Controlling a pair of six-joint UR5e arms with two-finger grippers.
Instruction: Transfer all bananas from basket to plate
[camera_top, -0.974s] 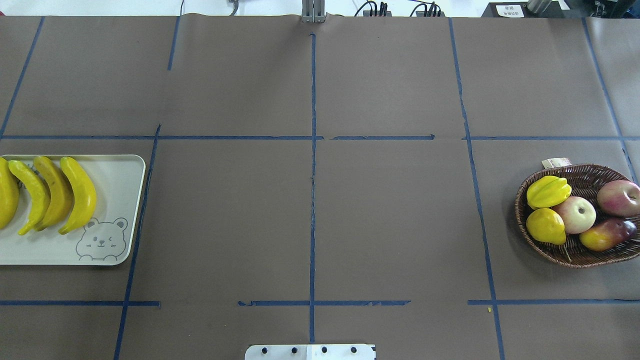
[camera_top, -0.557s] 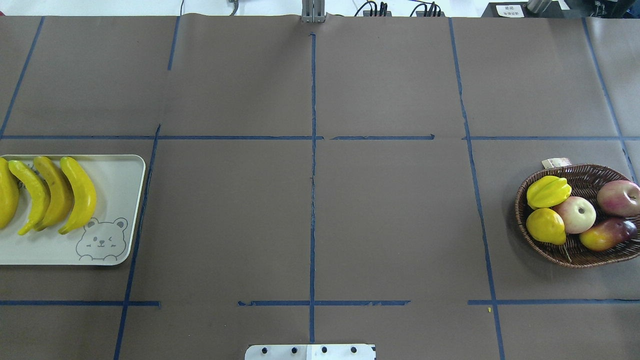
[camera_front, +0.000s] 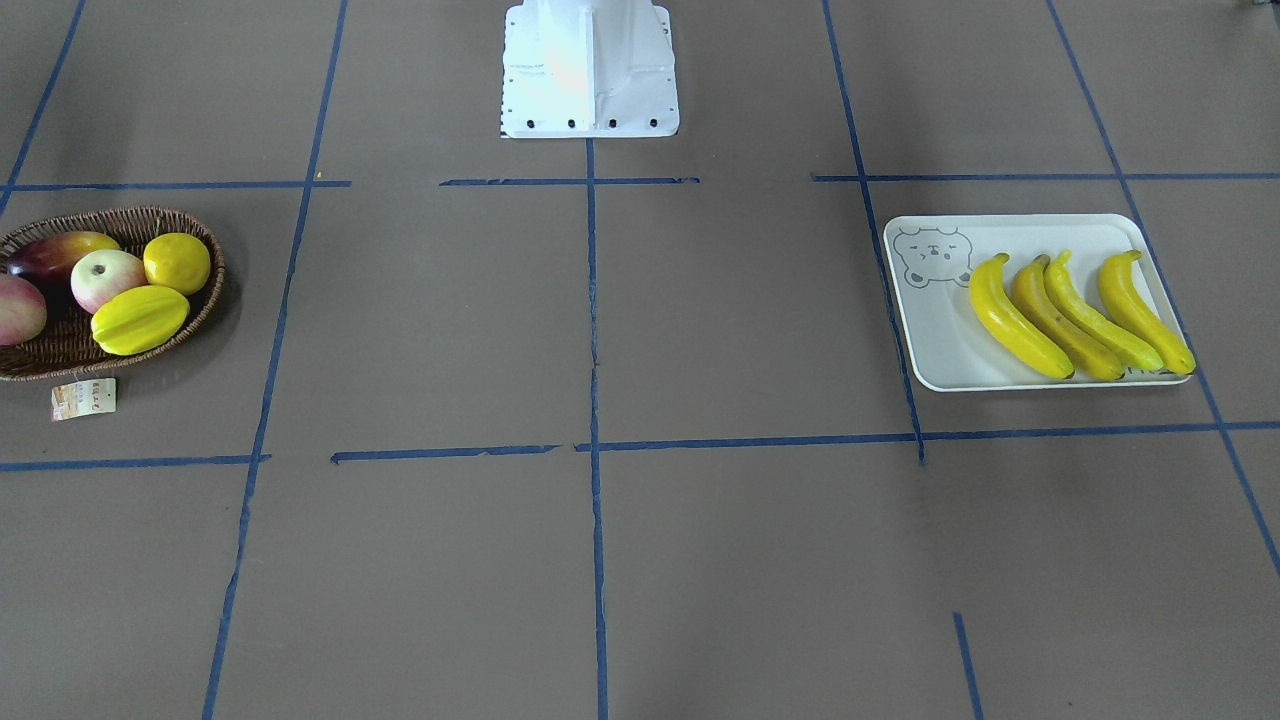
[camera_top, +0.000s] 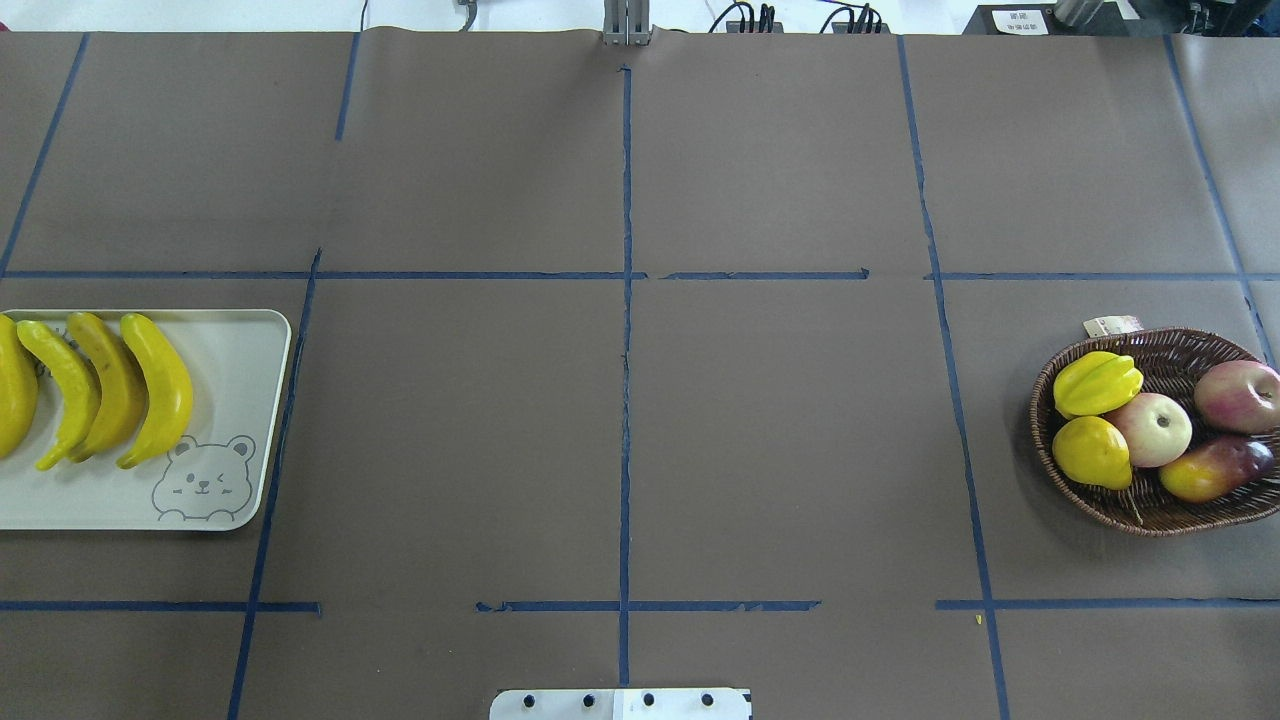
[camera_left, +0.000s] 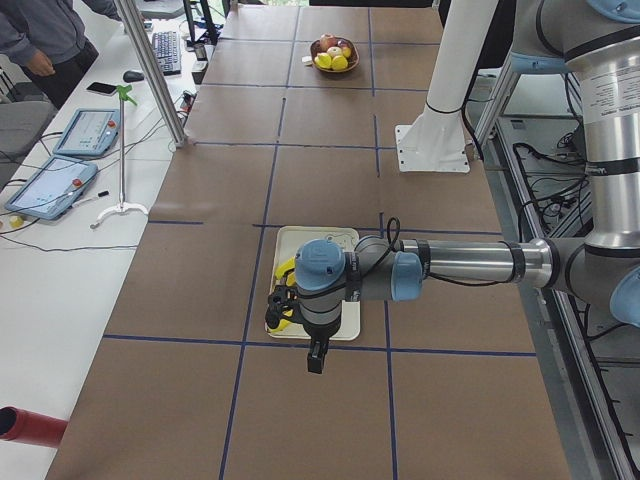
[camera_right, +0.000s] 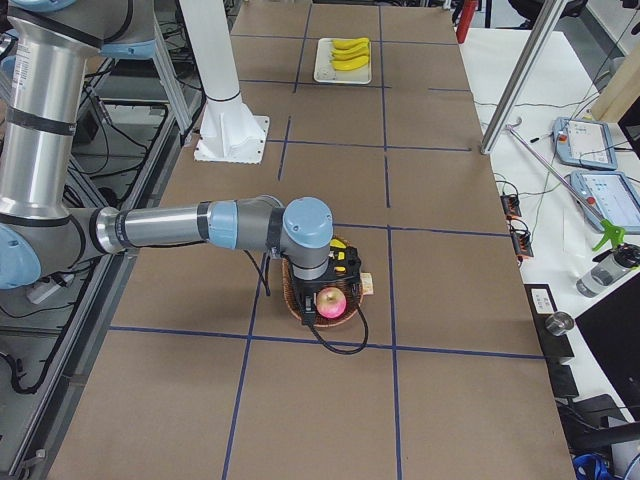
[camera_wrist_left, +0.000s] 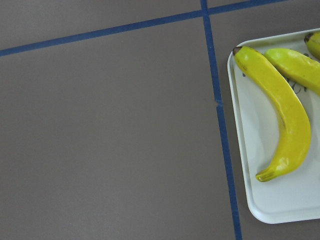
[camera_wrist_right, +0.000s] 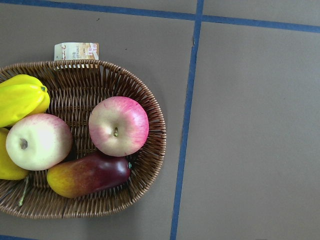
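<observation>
Yellow bananas (camera_front: 1080, 315), four in a row, lie on the plate (camera_front: 935, 345) beside its bear drawing (camera_front: 932, 257). Well apart from the plate, the basket (camera_front: 60, 355) holds apples (camera_wrist_right: 118, 126). Left gripper (camera_left: 316, 357) hangs over the plate's edge, right gripper (camera_right: 309, 308) over the basket; whether either is spread or closed, I cannot tell.

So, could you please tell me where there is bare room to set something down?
The table between plate and basket is wide open. On the plate, bare tray remains between the bananas and the bear-side rim. The basket is crowded with fruit.
</observation>
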